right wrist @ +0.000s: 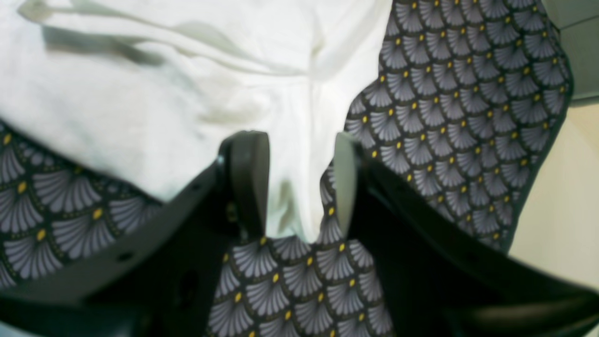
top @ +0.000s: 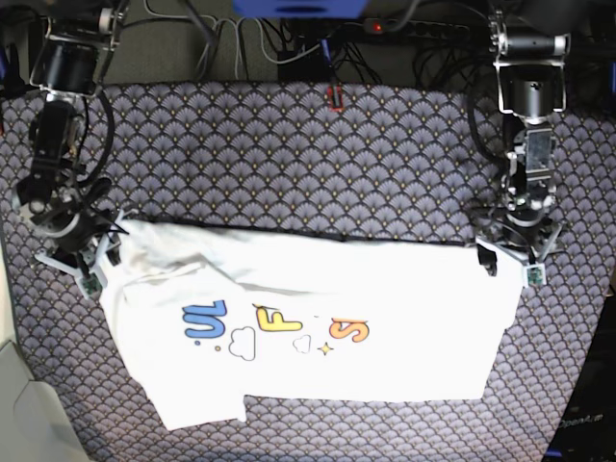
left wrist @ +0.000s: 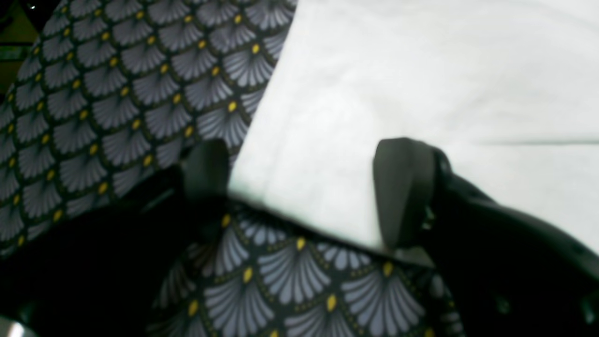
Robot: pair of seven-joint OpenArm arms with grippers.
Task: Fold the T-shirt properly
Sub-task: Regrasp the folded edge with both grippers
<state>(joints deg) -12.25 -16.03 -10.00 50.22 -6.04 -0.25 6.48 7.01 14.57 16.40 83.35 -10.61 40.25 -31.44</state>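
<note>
1. The T-shirt [top: 318, 327] is laid printed side up on the desk [top: 289, 154], which is covered by a dark cloth with a grey fan pattern and yellow dots.
2. Blue, yellow and orange letters with clouds and stars are seen across the middle of the shirt in the base view; the far part is folded over along a straight top edge.
3. The left claw [left wrist: 304, 196] is found at the shirt's top corner on the right of the base view. Its fingers [left wrist: 402, 192] are spread wide apart, with the white corner lying between them; nothing is clamped.
4. The right claw [right wrist: 295, 182] is found at the opposite top corner, by the sleeve. Its fingers [right wrist: 250, 178] are held part-way apart, with a rumpled point of white cloth lying in the gap.
5. Whether that cloth is pinched by the right claw cannot be told from the pictures.
6. Cables and a power strip [top: 414, 29] are noted beyond the far edge of the desk.
</note>
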